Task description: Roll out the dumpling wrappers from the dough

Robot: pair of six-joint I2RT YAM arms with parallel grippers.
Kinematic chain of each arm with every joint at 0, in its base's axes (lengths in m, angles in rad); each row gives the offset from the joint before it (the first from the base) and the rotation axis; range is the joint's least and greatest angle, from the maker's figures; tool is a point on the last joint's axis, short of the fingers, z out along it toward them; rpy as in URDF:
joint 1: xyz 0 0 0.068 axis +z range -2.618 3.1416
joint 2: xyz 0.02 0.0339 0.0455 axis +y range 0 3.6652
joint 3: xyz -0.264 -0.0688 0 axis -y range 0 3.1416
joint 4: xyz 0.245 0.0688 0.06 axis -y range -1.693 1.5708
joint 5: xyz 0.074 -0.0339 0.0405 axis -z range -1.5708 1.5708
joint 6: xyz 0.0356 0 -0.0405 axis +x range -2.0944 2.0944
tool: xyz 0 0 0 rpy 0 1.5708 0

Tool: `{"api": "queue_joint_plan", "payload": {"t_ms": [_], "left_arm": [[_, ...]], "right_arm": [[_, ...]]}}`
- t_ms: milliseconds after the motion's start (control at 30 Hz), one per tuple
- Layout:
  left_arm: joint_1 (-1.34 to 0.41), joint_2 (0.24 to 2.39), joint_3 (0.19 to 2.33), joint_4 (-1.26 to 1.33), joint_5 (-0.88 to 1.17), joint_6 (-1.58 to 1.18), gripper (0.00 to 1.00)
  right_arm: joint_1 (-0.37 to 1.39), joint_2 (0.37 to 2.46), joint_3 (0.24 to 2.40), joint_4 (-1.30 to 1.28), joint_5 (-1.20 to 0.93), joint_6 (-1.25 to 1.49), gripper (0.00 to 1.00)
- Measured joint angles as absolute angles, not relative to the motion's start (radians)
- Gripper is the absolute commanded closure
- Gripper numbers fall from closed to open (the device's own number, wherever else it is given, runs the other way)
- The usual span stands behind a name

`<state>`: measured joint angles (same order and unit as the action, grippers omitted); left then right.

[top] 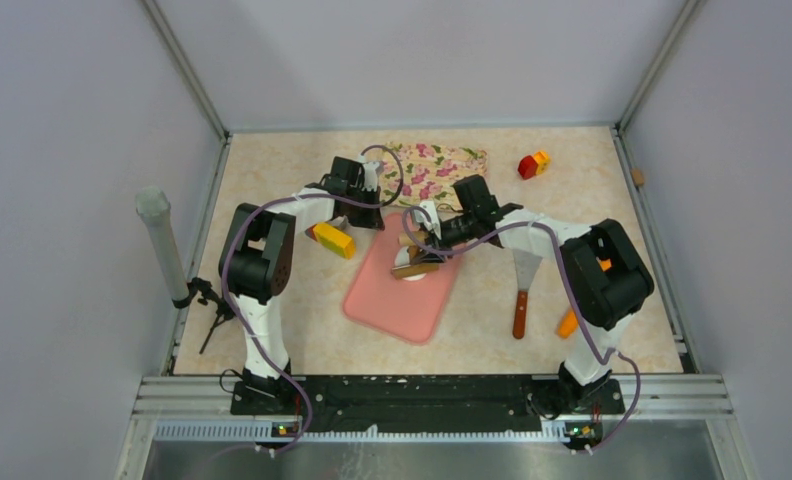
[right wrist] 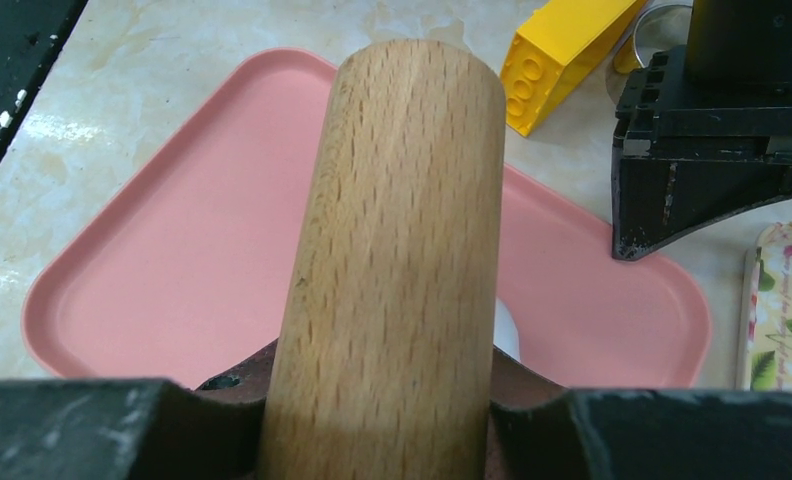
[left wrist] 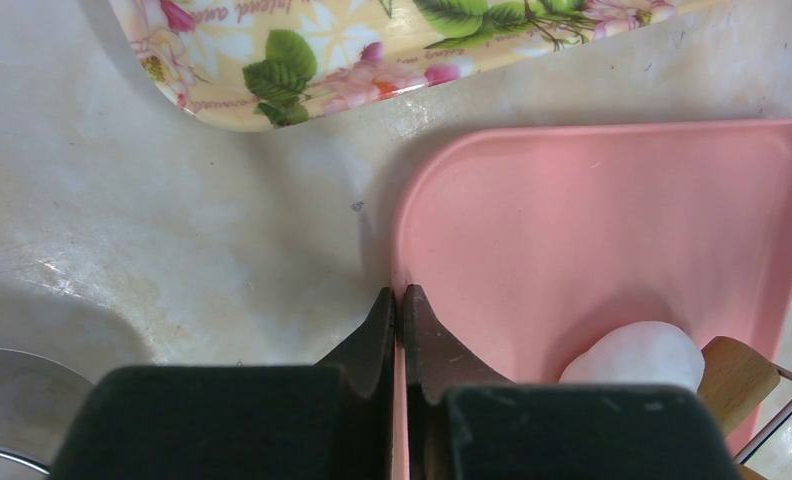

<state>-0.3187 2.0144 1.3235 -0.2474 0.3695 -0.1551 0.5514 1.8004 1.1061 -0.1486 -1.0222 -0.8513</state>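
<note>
Left arm stretches low, the left claw (left wrist: 400, 310) pinched shut on the pink mat (left wrist: 592, 220) at its left edge. Right arm bends inward, the right claw (right wrist: 377, 390) gripping a wooden rolling pin (right wrist: 402, 230) over the dough (left wrist: 637, 355), a smooth white lump in the mat's far half

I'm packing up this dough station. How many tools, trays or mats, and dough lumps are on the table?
Tools: 3 (rolling pin, spatula, metal ring)
Trays or mats: 2 (pink mat, floral tray)
Dough lumps: 1
Total: 6

Overhead view looks down; 2 close wrist views share pink mat (left wrist: 592, 230).
</note>
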Motion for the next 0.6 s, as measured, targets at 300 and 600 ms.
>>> {"api": "queue_joint_plan", "payload": {"t_ms": [300,600], "left_arm": [[-0.319,2.014,1.324,-0.247,0.369,-0.155,1.0],[-0.319,2.014,1.324,-0.247,0.369,-0.155,1.0]], "right_arm": [[0.551,1.8,1.106,-0.159,-1.023,-0.847,1.0],[0.551,1.8,1.106,-0.176,-1.027,-0.862,1.0]]}}
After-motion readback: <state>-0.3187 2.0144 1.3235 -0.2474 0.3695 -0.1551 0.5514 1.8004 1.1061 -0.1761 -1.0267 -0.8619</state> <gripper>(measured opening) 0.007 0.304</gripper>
